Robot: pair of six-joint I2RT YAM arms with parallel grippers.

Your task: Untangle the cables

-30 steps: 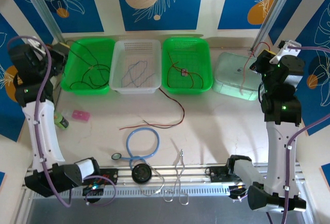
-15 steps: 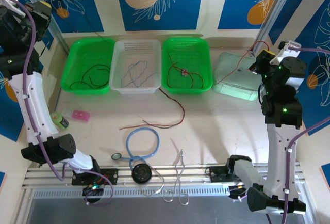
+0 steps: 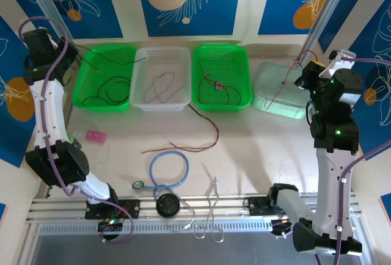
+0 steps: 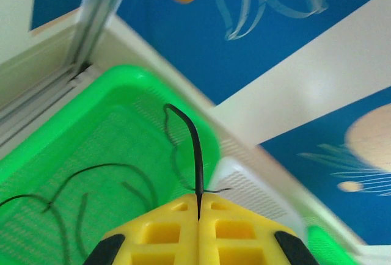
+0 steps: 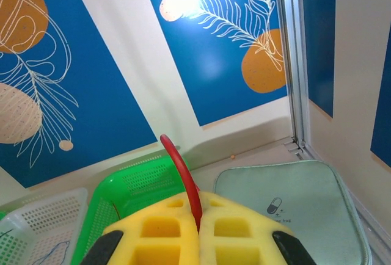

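My left gripper [image 3: 72, 55] hovers at the back-left corner of the left green basket [image 3: 79, 92]. It is shut on a thin black cable [image 4: 197, 146] that rises from the yellow pads [image 4: 165, 231] and droops into the basket, where more black cable [image 3: 107, 87] lies. My right gripper [image 3: 303, 73] is held high over the pale green pouch [image 3: 282, 89], shut on a red cable [image 5: 181, 168] that hangs toward the pouch's left edge. A bluish-grey cable [image 3: 162, 87] lies in the white basket [image 3: 160, 107]. Red cable [image 3: 220, 89] lies in the right green basket [image 3: 221, 106], and another red cable [image 3: 215, 132] trails across the table.
A light-blue tube loop [image 3: 169, 167] lies mid-table. A small ring [image 3: 138, 185], a black round disc [image 3: 166, 205] and bent silver wire [image 3: 211, 211] lie by the front rail. A pink block [image 3: 95, 135] sits beside the left arm. Wall panels close the back and sides.
The left arm swung up to the far left corner, then came back beside the left green basket, still gripping the black cable. The right arm has hardly moved.
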